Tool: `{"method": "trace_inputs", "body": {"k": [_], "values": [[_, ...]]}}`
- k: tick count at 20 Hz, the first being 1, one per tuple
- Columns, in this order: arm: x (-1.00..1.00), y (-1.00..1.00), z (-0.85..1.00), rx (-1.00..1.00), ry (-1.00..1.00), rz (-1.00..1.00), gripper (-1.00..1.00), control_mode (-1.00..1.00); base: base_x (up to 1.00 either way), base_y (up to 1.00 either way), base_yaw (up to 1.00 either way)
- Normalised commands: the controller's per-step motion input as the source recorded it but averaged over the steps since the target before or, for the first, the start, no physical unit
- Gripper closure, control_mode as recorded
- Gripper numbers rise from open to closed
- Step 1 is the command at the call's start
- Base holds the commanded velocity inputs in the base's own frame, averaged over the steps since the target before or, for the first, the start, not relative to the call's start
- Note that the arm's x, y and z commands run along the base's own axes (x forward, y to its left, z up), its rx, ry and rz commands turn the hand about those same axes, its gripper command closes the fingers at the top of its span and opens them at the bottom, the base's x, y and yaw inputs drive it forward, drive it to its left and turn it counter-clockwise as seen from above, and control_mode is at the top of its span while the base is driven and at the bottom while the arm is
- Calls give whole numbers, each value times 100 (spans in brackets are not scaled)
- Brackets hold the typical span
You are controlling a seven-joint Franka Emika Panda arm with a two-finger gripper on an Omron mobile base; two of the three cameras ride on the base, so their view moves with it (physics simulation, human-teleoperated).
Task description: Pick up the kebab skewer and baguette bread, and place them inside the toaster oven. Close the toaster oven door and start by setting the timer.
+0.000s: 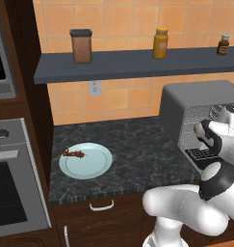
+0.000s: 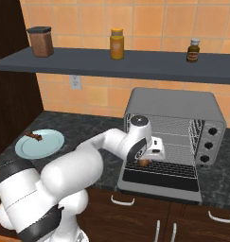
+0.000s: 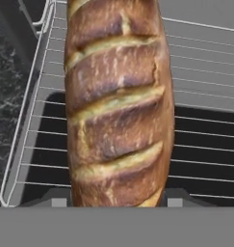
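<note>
While bread (image 3: pixel 118 103) is held between part-open fingers (image 3: pixel 58 198) of gripper (image 2: pixel 145 159), it is poised over oven (image 2: pixel 175 106) rack (image 3: pixel 205 144). Door (image 2: pixel 159 178) is lowered. Next: release onto rack, then skewer (image 1: pixel 74 154) to be fetched from plate (image 1: pixel 97 166).

crusty matt baguette bread (image 3: pixel 116 106) on a thin metal wire rack (image 3: pixel 200 144), speckled stone counter (image 1: pixel 137 154).

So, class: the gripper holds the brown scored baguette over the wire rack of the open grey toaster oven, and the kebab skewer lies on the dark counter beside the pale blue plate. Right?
Not quite. The kebab skewer lies on the pale blue plate, not beside it, as the left base view shows. The rest stands.
</note>
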Motion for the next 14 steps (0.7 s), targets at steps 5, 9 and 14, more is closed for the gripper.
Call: {"method": "trace_inputs", "body": {"k": [5, 9, 14], "values": [[9, 0, -28, 0, 2, 5, 100, -100, 0, 0, 0], [14, 0, -30, 0, 0, 3, 100, -100, 0, 0, 0], [10, 0, -17, 0, 0, 4, 100, -100, 0, 0, 0]]}}
